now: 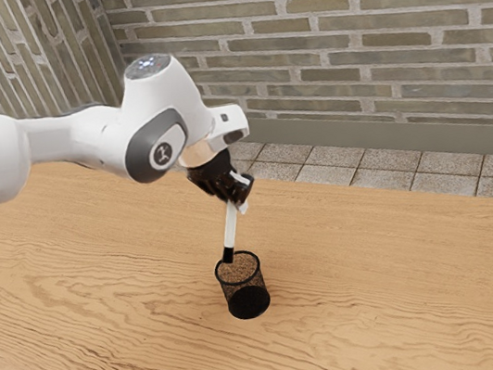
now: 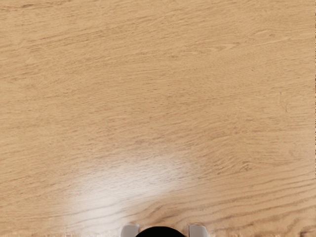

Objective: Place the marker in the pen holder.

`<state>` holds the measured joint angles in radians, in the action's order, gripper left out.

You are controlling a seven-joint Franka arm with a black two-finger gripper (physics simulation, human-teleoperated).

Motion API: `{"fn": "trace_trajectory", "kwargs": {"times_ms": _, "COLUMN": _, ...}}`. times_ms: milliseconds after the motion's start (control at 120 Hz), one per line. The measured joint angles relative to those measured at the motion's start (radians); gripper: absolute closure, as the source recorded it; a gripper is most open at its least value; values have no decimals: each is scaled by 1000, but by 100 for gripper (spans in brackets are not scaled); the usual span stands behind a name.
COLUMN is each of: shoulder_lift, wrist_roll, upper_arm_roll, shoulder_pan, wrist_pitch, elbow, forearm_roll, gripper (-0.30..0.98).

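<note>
White-barrelled with a black lower end, the marker (image 1: 230, 228) hangs tilted from the jaws of the black gripper (image 1: 237, 199), which are closed on its upper part; insertion is not complete. That lower end overlaps the rim of the mesh pen holder (image 1: 247, 299) on the exterior view's left; whether it is inside the mouth or just above cannot be told. The holder stands upright on the wood-grained counter (image 1: 394, 284). Risks noted: lowering at this slant, off the middle of the opening, could catch the tip on the rim and tip or push the holder, or twist the marker in its grip. Releasing before the tip is well inside could drop it outside. Recommended: centre the tip, bring the marker nearer upright, then lower. Markings: an emblem (image 1: 163, 154) sits on the white arm (image 1: 79, 136); no wording is legible there or on the marker.
</note>
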<state>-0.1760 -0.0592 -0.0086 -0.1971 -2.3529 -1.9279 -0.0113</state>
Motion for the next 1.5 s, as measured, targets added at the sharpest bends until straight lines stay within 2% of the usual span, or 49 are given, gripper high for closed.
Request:
{"fn": "trace_trajectory", "kwargs": {"times_ms": 350, "shoulder_lift": -6, "wrist_roll": -38, "upper_arm_roll": 0, "shoulder_pan": -12, "wrist_pitch": 3, "elbow": -38, "forearm_roll": 5, "gripper": 72}}
{"fn": "trace_trajectory", "kwargs": {"times_ms": 767, "shoulder_lift": 9, "wrist_roll": -58, "upper_arm_roll": 2, "shoulder_pan": -12, "wrist_pitch": -162, "elbow": -120, "forearm_roll": -5, "gripper": 72}}
{"fn": "trace_trajectory", "kwargs": {"times_ms": 1067, "shoulder_lift": 50, "wrist_roll": -60, "upper_arm_roll": 1, "shoulder_pan": -26, "wrist_pitch": -208, "elbow": -174, "forearm_roll": 1, "gripper": 70}}
{"fn": "trace_trajectory", "kwargs": {"times_ms": 1117, "shoulder_lift": 51, "wrist_roll": -58, "upper_arm_roll": 0, "shoulder_pan": -26, "wrist_pitch": -210, "elbow": -179, "forearm_roll": 5, "gripper": 65}}
{"fn": "trace_trajectory", "kwargs": {"times_ms": 1217, "shoulder_lift": 52, "wrist_roll": -43, "upper_arm_roll": 0, "shoulder_pan": -26, "wrist_pitch": -211, "elbow": -185, "forearm_roll": 12, "gripper": 42}}
{"fn": "trace_trajectory", "kwargs": {"times_ms": 1300, "shoulder_lift": 64, "wrist_roll": -31, "upper_arm_roll": 2, "shoulder_pan": -25, "wrist_pitch": -208, "elbow": -183, "forearm_roll": 15, "gripper": 29}}
{"fn": "trace_trajectory", "kwargs": {"times_ms": 1350, "shoulder_lift": 81, "wrist_roll": -26, "upper_arm_roll": 18, "shoulder_pan": -30, "wrist_pitch": -158, "elbow": -124, "forearm_roll": 15, "gripper": 23}}
{"fn": "trace_trajectory", "kwargs": {"times_ms": 1400, "shoulder_lift": 90, "wrist_roll": -22, "upper_arm_roll": 28, "shoulder_pan": -2, "wrist_pitch": 16, "elbow": 91, "forearm_roll": 11, "gripper": 18}}
{"fn": "trace_trajectory", "kwargs": {"times_ms": 1450, "shoulder_lift": 95, "wrist_roll": -16, "upper_arm_roll": -1, "shoulder_pan": 94, "wrist_pitch": 189, "elbow": 274, "forearm_roll": 4, "gripper": 14}}
{"fn": "trace_trajectory", "kwargs": {"times_ms": 1500, "shoulder_lift": 103, "wrist_roll": -10, "upper_arm_roll": -40, "shoulder_pan": 201, "wrist_pitch": 324, "elbow": 364, "forearm_roll": -11, "gripper": 11}}
